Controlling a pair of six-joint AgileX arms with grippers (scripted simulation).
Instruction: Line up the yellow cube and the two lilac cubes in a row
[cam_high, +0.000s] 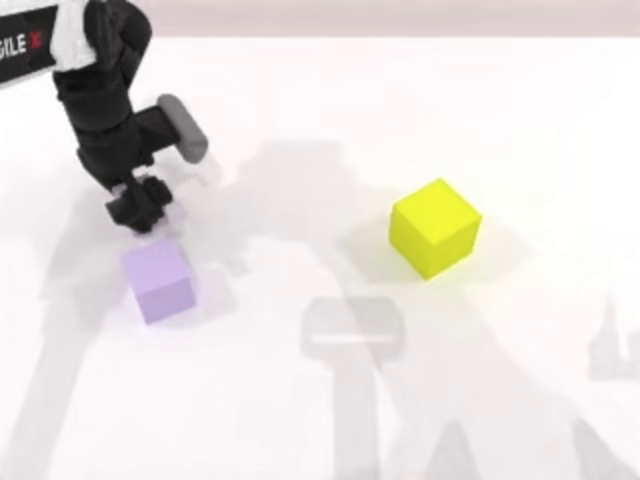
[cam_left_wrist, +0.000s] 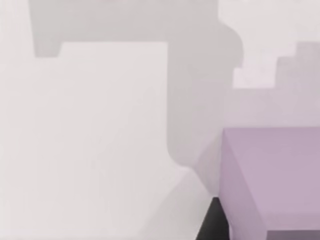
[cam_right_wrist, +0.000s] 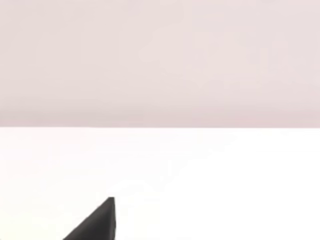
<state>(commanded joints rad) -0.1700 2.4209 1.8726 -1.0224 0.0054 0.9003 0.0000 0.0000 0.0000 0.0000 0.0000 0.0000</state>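
— Yellow cube (cam_high: 434, 226): where does it sit, and why are we over on the left?

— It rests on the tabletop (cam_high: 320, 120) right of centre, well apart from the lilac cube (cam_high: 157, 280) at the left. Our left hand (cam_high: 140, 208) hovers just beyond that lilac one, already holding the other lilac cube.

— Counts?

— One yellow, one lilac on the table; the second lilac is in our left hand. Our right arm is out of sight in the top view.

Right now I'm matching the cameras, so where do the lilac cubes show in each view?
Top view: lilac cube at the table's left, just in front of the left gripper.
Left wrist view: the other one, held in the left gripper, fills the lower right corner.
Right wrist view: neither is in it.
Shared landmark: the white table.
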